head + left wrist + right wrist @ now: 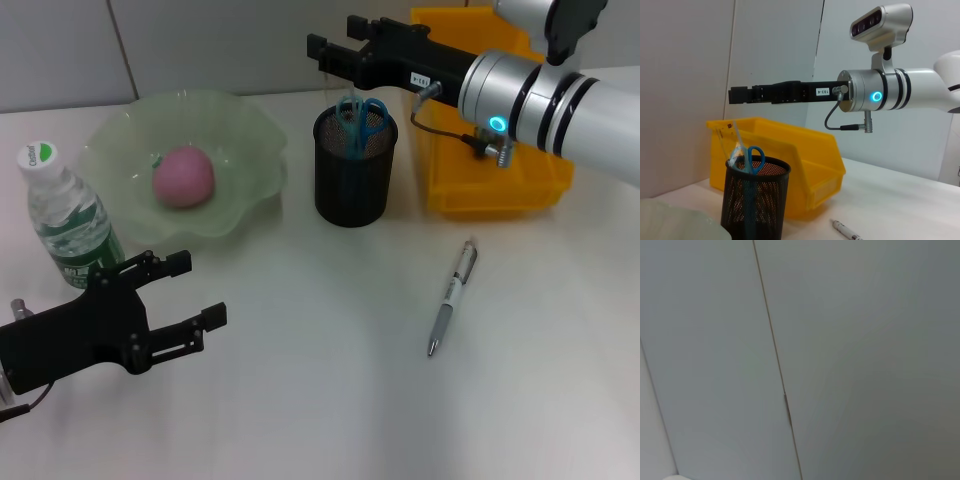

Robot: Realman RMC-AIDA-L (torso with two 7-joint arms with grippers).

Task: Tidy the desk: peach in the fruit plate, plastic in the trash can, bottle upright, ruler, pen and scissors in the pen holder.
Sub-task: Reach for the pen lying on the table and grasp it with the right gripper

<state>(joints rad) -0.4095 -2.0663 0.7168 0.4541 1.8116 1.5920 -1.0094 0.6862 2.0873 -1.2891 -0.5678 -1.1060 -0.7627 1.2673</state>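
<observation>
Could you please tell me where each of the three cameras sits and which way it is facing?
Head view: on the robot's head, looking down at the desk; both arms show, left gripper near, right gripper above the pen holder.
Left wrist view: low by the desk, facing the right arm; none of its own arm shows.
Right wrist view: faces a blank wall; no arm shows.
Head and left wrist views share pen holder, scissors, yellow bin, pen.

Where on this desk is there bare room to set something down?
Free: the wide near strip between left gripper and pen, and right of the pen. Crowded: the far row of bottle, fruit plate, pen holder and yellow bin.
</observation>
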